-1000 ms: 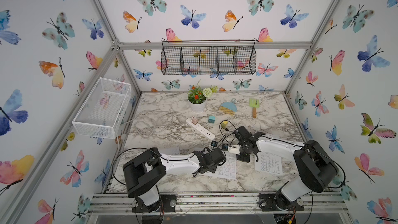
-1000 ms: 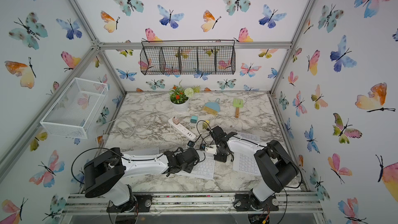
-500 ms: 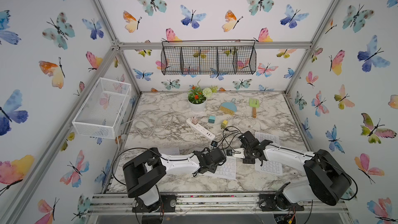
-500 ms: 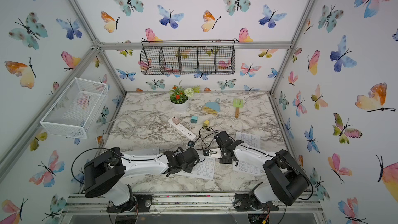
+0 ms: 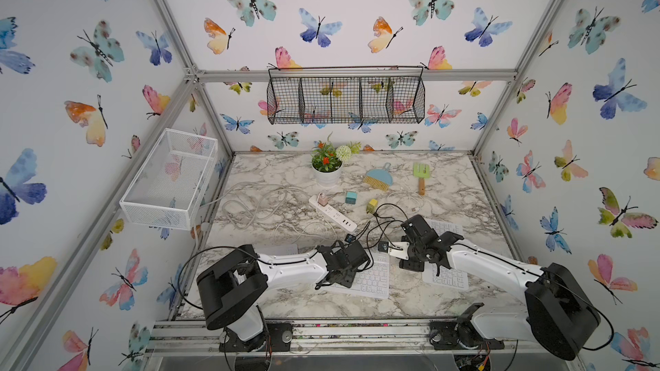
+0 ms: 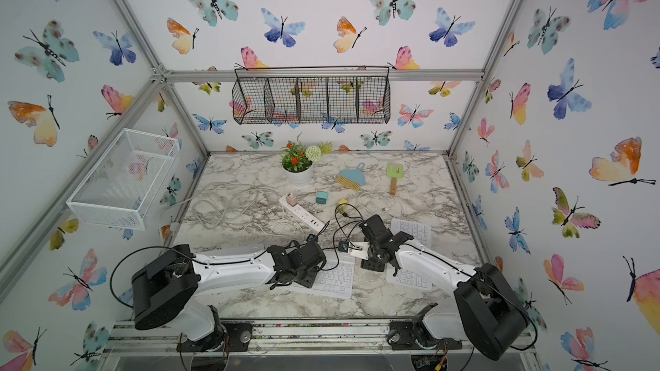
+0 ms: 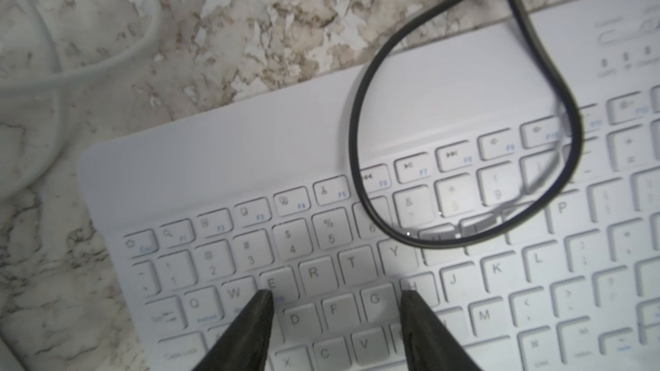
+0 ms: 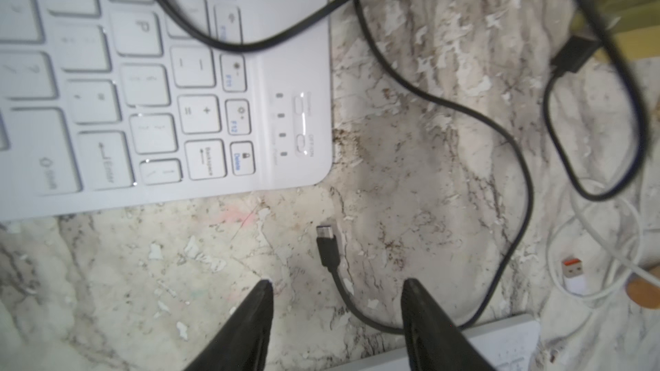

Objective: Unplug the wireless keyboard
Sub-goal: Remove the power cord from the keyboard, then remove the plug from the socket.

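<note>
The white wireless keyboard [image 5: 373,278] [image 6: 335,278] lies near the front of the marble table [image 5: 357,301]. My left gripper [image 7: 337,292] [image 5: 343,278] is open, its fingertips [image 7: 262,298] low over the letter keys, with nothing between them. My right gripper [image 8: 337,281] [image 5: 410,265] is open above bare marble just off the keyboard's [image 8: 107,108] corner. The black cable's small plug [image 8: 326,240] lies loose on the marble, apart from the keyboard. The black cable [image 7: 364,180] [image 5: 384,223] loops across the keys, and its other end sits in a yellow charger [image 5: 372,205].
A second white keyboard [image 5: 446,276] lies partly under my right arm. Behind are a white power strip [image 5: 332,214], loose white cables [image 5: 250,205], a teal block [image 5: 351,197], a plant pot [image 5: 326,174], a brush [image 5: 378,177] and a green rake [image 5: 421,176]. A white cable with an orange plug [image 8: 573,269] lies nearby.
My right gripper was shut a second ago and now stands open, with the black plug lying loose on the marble. My left gripper has opened a little wider over the keys.
</note>
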You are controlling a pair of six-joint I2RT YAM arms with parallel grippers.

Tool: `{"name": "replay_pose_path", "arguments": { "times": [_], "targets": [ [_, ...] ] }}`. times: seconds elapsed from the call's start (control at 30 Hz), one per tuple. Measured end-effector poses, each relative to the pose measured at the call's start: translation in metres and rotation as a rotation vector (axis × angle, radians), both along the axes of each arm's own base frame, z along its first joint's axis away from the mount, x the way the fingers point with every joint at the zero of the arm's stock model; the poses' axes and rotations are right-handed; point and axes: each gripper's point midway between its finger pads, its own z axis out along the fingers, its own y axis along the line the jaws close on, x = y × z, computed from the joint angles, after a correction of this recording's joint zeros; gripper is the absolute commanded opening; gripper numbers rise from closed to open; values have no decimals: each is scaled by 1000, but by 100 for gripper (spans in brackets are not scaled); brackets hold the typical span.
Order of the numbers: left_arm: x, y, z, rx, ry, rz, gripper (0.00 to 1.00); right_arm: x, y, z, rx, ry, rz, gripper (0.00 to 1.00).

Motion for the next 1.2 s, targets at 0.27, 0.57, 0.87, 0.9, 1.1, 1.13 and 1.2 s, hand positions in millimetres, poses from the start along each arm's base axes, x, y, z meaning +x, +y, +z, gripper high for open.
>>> {"name": "replay_pose_path", "arguments": {
  "times": [0.27,0.57,0.87,0.9,1.1,1.13,1.2],
  "targets": [
    [27,-2,55,-126,-52,34,65,24,27,53,209,-112,-84,79],
    [84,46,107,-281,-144,207,67,54,75,108,535,-105,-200,99],
    [130,99,138,-372,-241,382,68,73,110,134,771,-37,-272,99],
    [136,105,139,-388,-246,401,68,73,114,136,803,-22,-268,99],
    [153,134,134,-455,-244,490,63,71,140,138,916,107,-244,99],
    [157,138,132,-468,-243,505,62,75,146,134,917,135,-251,99],
    [163,143,129,-488,-234,527,59,83,157,130,920,181,-263,98]
  ]
}}
